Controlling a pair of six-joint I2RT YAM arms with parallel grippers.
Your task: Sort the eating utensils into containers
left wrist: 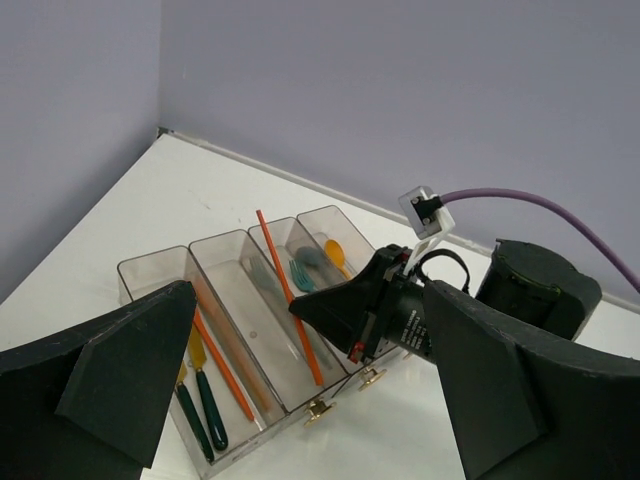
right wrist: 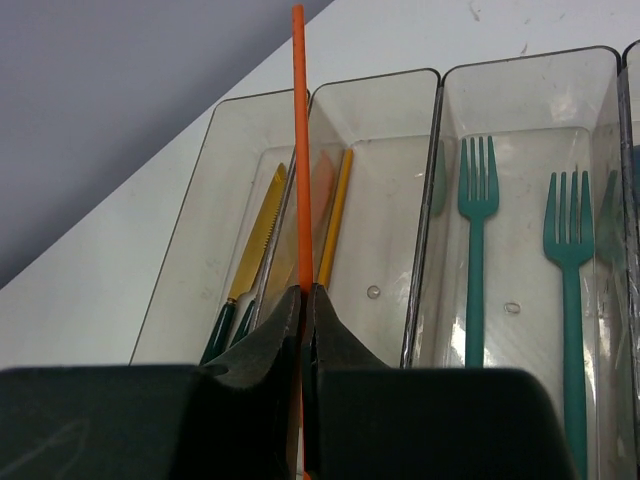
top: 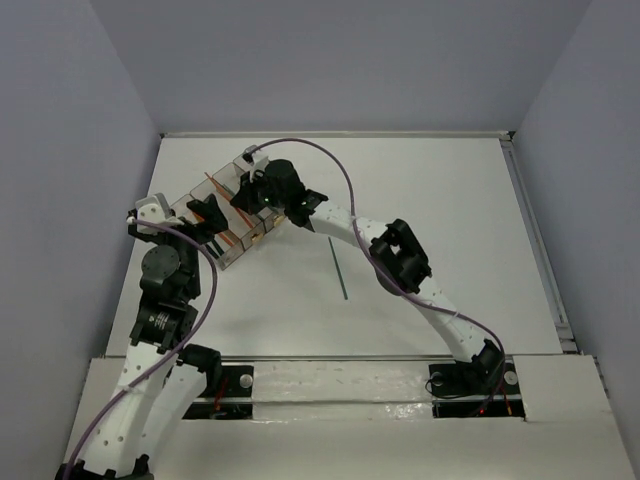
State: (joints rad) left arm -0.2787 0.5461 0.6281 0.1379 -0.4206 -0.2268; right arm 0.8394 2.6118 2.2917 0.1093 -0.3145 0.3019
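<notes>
The containers [top: 228,222] are four joined clear bins at the table's far left. My right gripper [top: 256,204] is shut on an orange stick [right wrist: 298,150] and holds it over the second bin from the left. In the left wrist view the stick [left wrist: 285,280] slants above the bins [left wrist: 150,265]. My left gripper [left wrist: 310,400] is wide open and empty just in front of the bins. The bins hold green-handled knives [right wrist: 255,245], another orange stick [right wrist: 335,215], teal forks [right wrist: 476,230] and an orange spoon [left wrist: 337,255].
A dark green stick [top: 338,268] lies alone on the white table to the right of the bins. The right arm [top: 400,255] reaches across the table's middle. Grey walls close in the table at the back and sides.
</notes>
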